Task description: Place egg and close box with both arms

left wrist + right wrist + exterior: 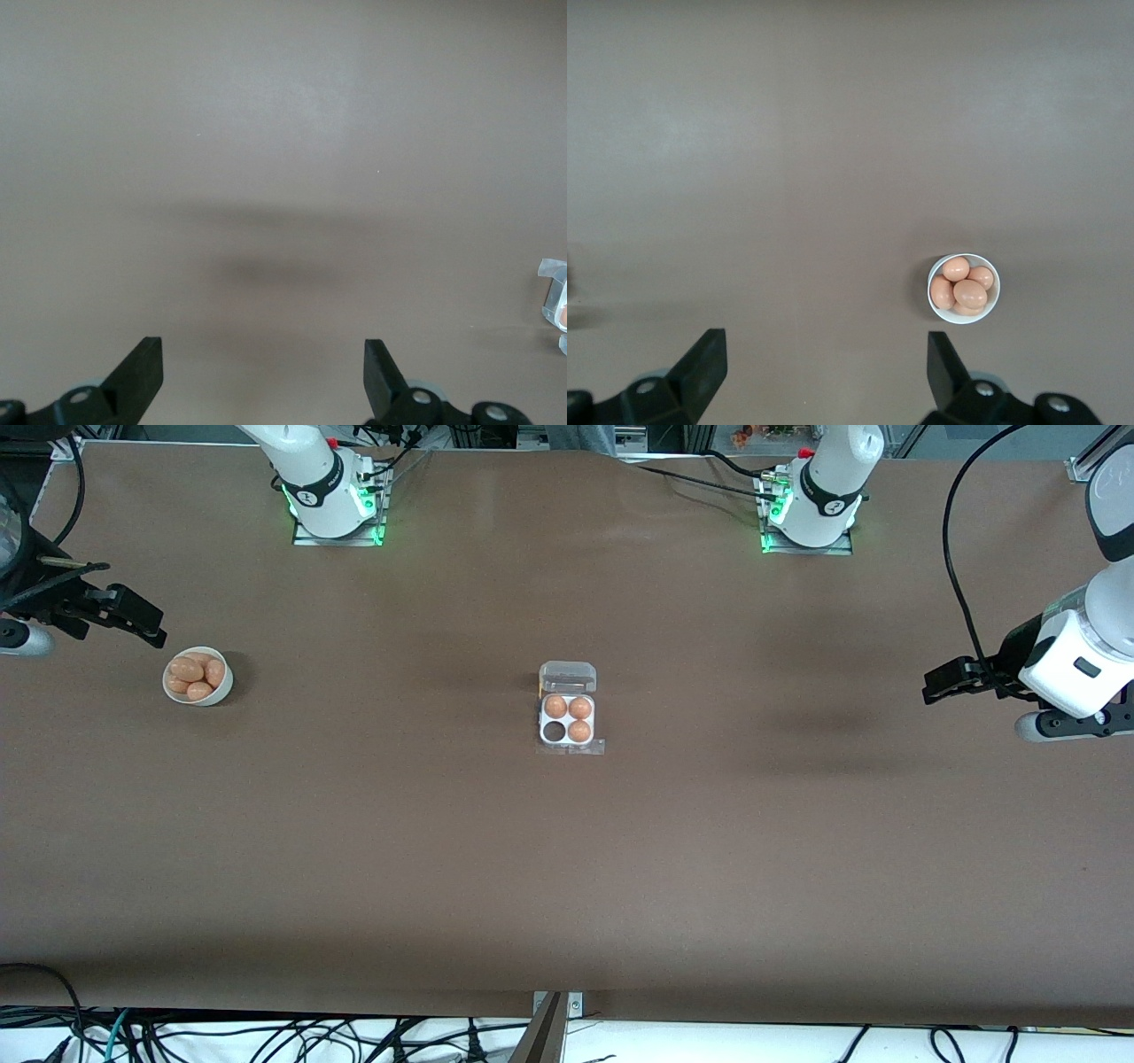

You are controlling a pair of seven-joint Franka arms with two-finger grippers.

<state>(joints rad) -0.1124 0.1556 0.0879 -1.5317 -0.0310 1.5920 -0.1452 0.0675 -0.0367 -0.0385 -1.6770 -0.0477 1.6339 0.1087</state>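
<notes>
The box (568, 719) sits in the middle of the table with its clear lid (568, 677) folded open toward the robots' bases. Three tan eggs fill three cells; one cell (555, 732) is empty. A corner of the box shows in the left wrist view (556, 297). Several tan eggs (193, 674) lie in a round white bowl (217, 690) toward the right arm's end, also in the right wrist view (963, 289). My right gripper (133, 615) is open and empty, up in the air beside the bowl. My left gripper (941, 684) is open and empty over bare table at the left arm's end.
The brown table (567, 868) stretches wide around the box. Both arm bases stand at the table's edge farthest from the front camera, green-lit (335, 509) (808, 514). Cables (957, 558) hang at the left arm's end and below the table's near edge.
</notes>
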